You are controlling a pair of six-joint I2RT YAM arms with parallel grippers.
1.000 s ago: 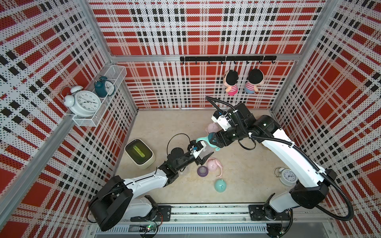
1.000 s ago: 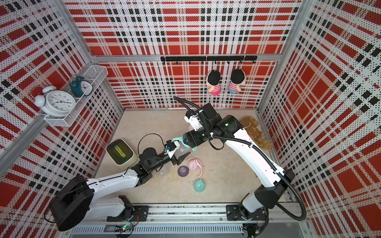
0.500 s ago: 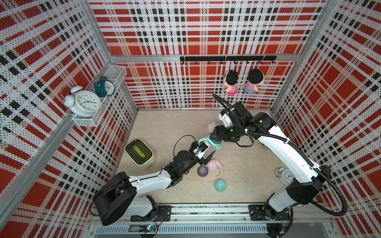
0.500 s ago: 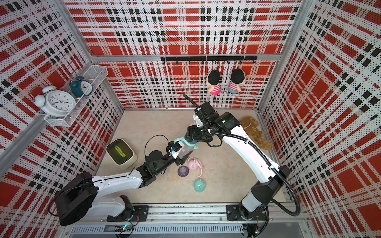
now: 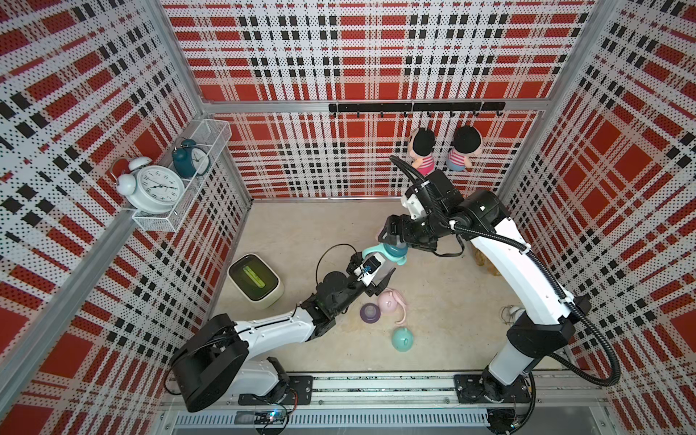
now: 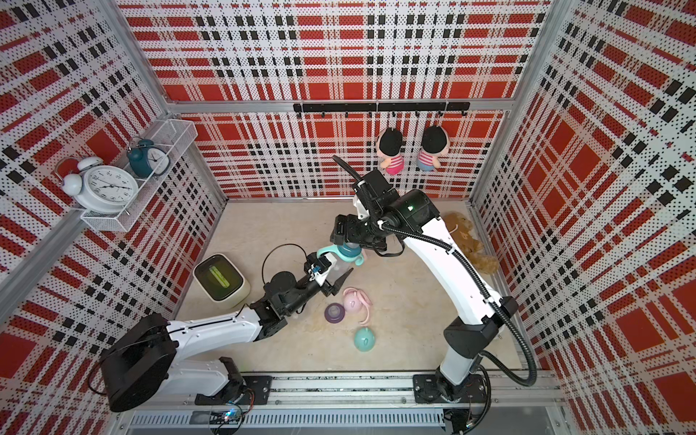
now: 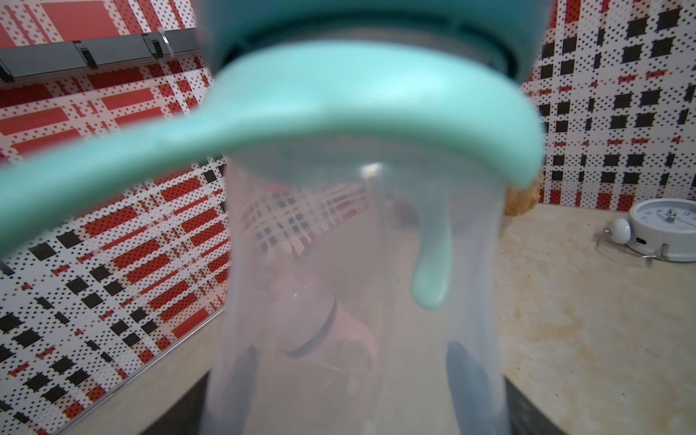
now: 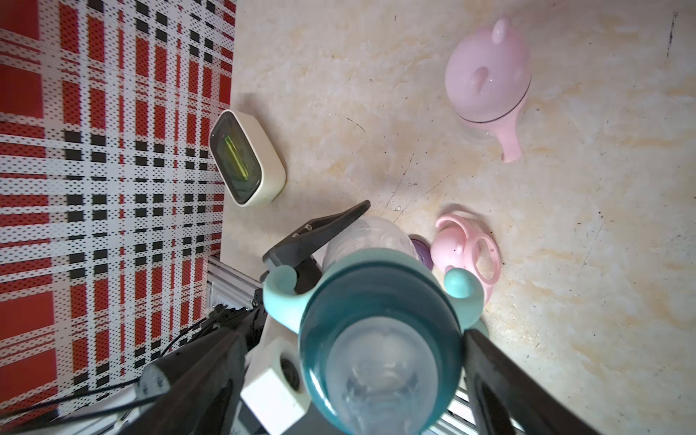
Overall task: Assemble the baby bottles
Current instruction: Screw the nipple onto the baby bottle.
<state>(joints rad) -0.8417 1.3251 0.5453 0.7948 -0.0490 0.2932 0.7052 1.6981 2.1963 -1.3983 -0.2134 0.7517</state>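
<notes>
Mid-worktop [image 5: 301,226]: left fingers [image 5: 385,278] clamp clear body of teal bottle [image 5: 395,249], collar and handle ring fitted. Right fingers [image 5: 394,241] spread around collar, apparently not gripping. Teal cap [image 5: 402,339] loose at 6 o'clock. Pink cap [image 5: 388,301] and purple collar [image 5: 370,312] unassembled between. Pink bottle [image 8: 487,83] looks capped.

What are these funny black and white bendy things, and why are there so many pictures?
They are a robot's left arm and right arm. Two pictures look down from above; two come from small cameras on the wrists. The left end effector grips a clear teal bottle by its body. The right end effector hangs open around the bottle's top. On the table lie a pink cap, a purple collar and a teal cap, near a cream box.
</notes>
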